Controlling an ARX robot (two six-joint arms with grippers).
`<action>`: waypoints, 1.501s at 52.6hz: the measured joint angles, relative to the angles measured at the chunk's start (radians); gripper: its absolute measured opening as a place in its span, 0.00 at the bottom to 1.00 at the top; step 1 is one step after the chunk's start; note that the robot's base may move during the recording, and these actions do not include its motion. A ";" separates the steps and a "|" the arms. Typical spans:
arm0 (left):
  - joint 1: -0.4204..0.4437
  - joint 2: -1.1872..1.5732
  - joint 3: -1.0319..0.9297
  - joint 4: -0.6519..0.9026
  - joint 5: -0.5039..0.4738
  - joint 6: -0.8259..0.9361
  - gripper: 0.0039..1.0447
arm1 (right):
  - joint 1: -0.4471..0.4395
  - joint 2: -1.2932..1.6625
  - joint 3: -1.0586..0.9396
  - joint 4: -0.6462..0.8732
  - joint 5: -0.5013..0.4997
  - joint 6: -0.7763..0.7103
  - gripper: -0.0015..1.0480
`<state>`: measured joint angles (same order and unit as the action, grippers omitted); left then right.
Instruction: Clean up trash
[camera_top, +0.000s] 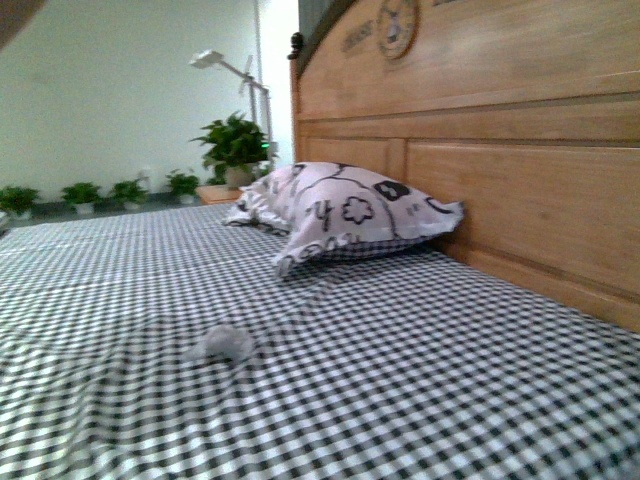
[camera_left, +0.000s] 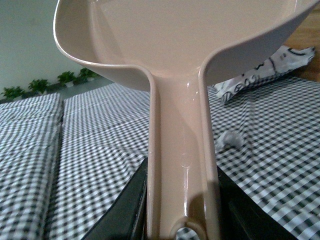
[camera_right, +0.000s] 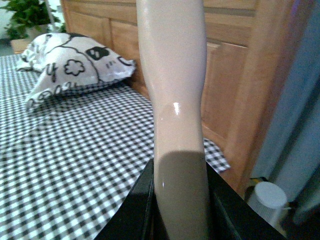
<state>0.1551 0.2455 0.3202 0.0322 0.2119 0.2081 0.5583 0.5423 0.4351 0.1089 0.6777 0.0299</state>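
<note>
One wad (camera_top: 222, 343) and two pillows (camera_top: 345, 215) lie on the bed (camera_top: 450, 400), the pillows at its headboard edge. One headboard (camera_top: 520, 170) bears one round emblem (camera_top: 397, 25). Beyond the bed's far edge stand four small plants (camera_top: 80, 194), one large plant (camera_top: 235, 145) and one lamp (camera_top: 215, 60). The wrist views add one dustpan (camera_left: 180, 50), one handle (camera_right: 175, 100) and one white-capped container (camera_right: 269, 197).

left gripper (camera_left: 182, 212), right gripper (camera_right: 181, 212): both tight

Bedroom: checked bed (camera_top: 400, 380), pillows (camera_top: 350, 210), headboard (camera_top: 500, 120)
</note>
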 joint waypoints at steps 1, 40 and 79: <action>0.000 0.002 -0.001 0.000 0.000 0.000 0.26 | 0.000 0.000 0.000 0.000 0.002 0.000 0.20; 0.037 0.212 0.130 -0.216 -0.010 0.012 0.26 | 0.002 0.003 -0.002 0.000 -0.001 0.000 0.20; -0.110 1.122 0.484 -0.005 0.188 0.550 0.26 | 0.002 0.003 -0.002 0.000 -0.001 0.000 0.20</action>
<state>0.0452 1.3670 0.8040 0.0269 0.4004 0.7582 0.5598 0.5457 0.4335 0.1089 0.6765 0.0299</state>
